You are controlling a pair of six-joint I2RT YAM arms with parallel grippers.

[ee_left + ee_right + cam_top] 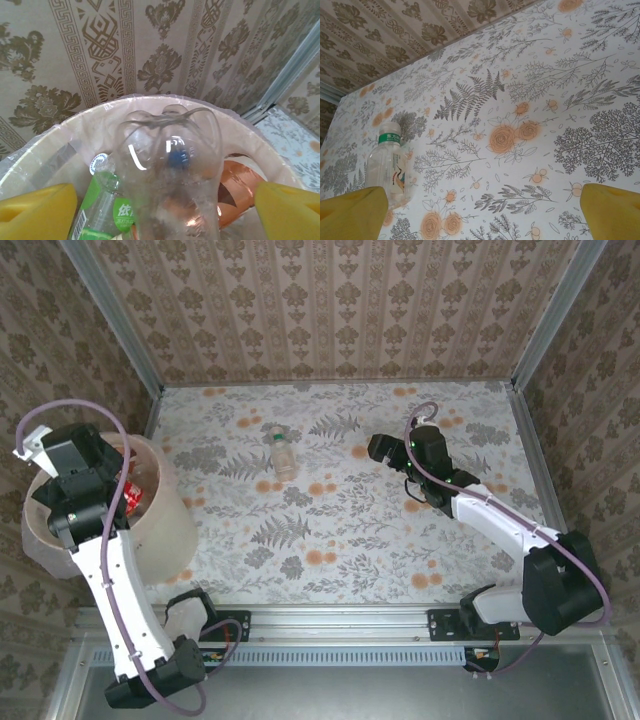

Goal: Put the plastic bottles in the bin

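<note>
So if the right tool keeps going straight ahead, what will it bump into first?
Most likely the flowery table, straight ahead of the right tool. The bottle lies off to the side of its path, though depth is hard to judge.

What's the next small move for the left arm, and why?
Probably lift the left pincer straight up, away from the bin. Its yellow fingers stand wide, with a gap on each side of the clear bottle, so it looks released. The bottle sits within the rim, above a green-labelled bottle. One last bottle lies on the table.
</note>
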